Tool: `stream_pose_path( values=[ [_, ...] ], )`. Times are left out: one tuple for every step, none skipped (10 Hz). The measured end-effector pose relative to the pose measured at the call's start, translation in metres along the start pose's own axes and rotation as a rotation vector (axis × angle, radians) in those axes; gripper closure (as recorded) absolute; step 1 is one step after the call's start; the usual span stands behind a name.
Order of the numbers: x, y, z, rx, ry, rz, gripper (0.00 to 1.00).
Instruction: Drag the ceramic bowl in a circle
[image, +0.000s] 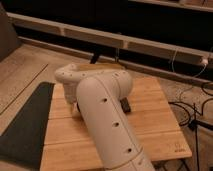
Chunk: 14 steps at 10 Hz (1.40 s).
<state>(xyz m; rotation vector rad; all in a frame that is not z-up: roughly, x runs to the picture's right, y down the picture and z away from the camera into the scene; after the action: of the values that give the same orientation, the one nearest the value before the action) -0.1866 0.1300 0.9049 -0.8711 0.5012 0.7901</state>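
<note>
Robot arm (107, 125), white and thick, is seen filling the middle of the view. It runs from the bottom edge up to an elbow and is bent left into a slimmer wrist section (67, 76), which is turned down toward the table. Small round holes are dotted along the big link.

Under it a wooden slatted table (155, 117) is set, light in tone, with a small printed mark near its front right corner. A dark mat (25, 125) is laid just beside the table's left edge. A pale long ledge (100, 36) is run across the dark background behind the table. Dark cables (192, 107) are strewn on the floor right of the table.

A small dark flat object (126, 106) is seen on the table, partly covered by the right outline of the big link; its kind cannot be told.

The gripper (78, 107) is placed below the wrist, low over the table's left half. It shows as pale tan fingers, and whether it is spread or closed cannot be told. The ceramic bowl is mostly hidden behind the arm, so its exact spot on the table cannot be told.
</note>
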Motion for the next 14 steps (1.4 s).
stream_pose_path(
  values=[
    [-0.006, 0.007, -0.006, -0.001, -0.012, -0.016, 0.92],
    [-0.009, 0.014, -0.011, -0.006, -0.020, -0.031, 0.99],
    [-0.010, 0.024, -0.016, -0.015, -0.025, -0.050, 1.00],
    [-0.009, 0.032, -0.021, -0.026, -0.027, -0.066, 1.00],
    [-0.006, 0.047, -0.025, -0.042, -0.029, -0.090, 1.00],
    [0.001, 0.061, -0.027, -0.063, -0.021, -0.112, 1.00],
    [0.011, 0.070, -0.028, -0.078, -0.006, -0.128, 1.00],
    [0.021, 0.077, -0.027, -0.088, 0.013, -0.139, 1.00],
    [0.032, 0.080, -0.023, -0.095, 0.038, -0.148, 1.00],
    [0.050, 0.077, -0.018, -0.102, 0.081, -0.137, 1.00],
    [0.059, 0.072, -0.015, -0.100, 0.104, -0.123, 1.00],
    [0.065, 0.067, -0.014, -0.093, 0.122, -0.110, 1.00],
    [0.072, 0.054, -0.011, -0.078, 0.147, -0.085, 1.00],
    [0.074, 0.046, -0.009, -0.070, 0.157, -0.069, 1.00]
  ],
)
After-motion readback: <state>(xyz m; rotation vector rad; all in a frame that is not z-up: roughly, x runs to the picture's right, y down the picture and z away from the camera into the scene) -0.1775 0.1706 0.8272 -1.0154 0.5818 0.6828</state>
